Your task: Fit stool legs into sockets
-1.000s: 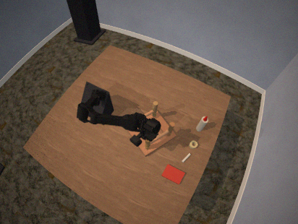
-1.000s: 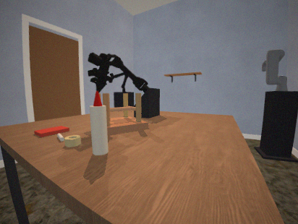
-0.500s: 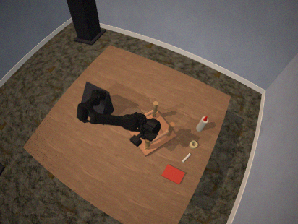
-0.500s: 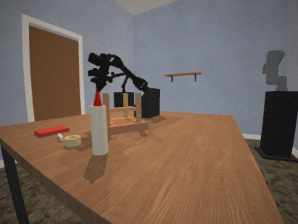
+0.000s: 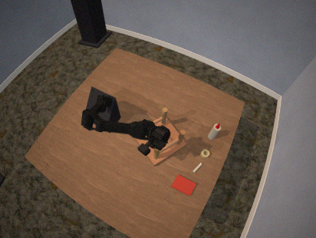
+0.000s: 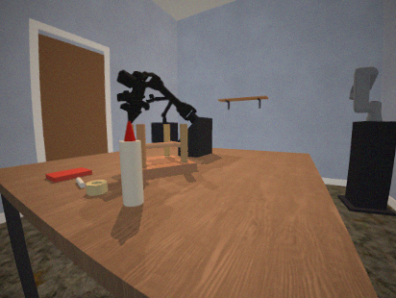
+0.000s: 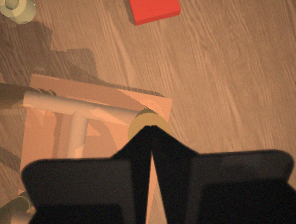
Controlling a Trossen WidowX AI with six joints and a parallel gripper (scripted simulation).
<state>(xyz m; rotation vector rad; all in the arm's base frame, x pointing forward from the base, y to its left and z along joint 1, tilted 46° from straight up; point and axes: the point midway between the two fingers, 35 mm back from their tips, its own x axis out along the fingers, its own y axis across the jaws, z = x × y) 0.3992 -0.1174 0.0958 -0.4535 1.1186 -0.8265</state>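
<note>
The stool's seat [image 5: 165,159] [image 6: 170,168] [image 7: 100,90] lies flat on the table [image 5: 96,169] [image 6: 250,211] [image 7: 225,65], near the middle of the top view, with its underside up, so that the sockets can receive the legs from above. One leg [image 5: 164,115] [image 6: 184,144] stands at the seat's upper corner in the top view, and a near leg [image 5: 182,134] [image 6: 142,144] at its right corner. A far leg [image 6: 166,136] shows between them in the exterior view. The rail [image 7: 100,110] runs toward the corner leg [image 5: 156,154] [image 7: 145,119], and probably ties the frame together.

The gripper [image 5: 157,145] [image 6: 131,119] [image 7: 150,131] is closed with nothing between its fingers, tips together over the top of the corner leg. I judge that it is shut to make a blunt pusher, for seating this leg down to its shoulder. Whether the tips touch, I cannot tell; nor can I see if every shoulder is down.

The work seems near its end: maybe a straight push, then a rise and a move away. A sideways push could tilt the leg. The bottle [image 5: 212,133] [image 6: 132,173] stands apart, right of the seat in the top view.

Nothing visibly differs from a second ago in the top and exterior views (any shift is too small to tell).
</note>
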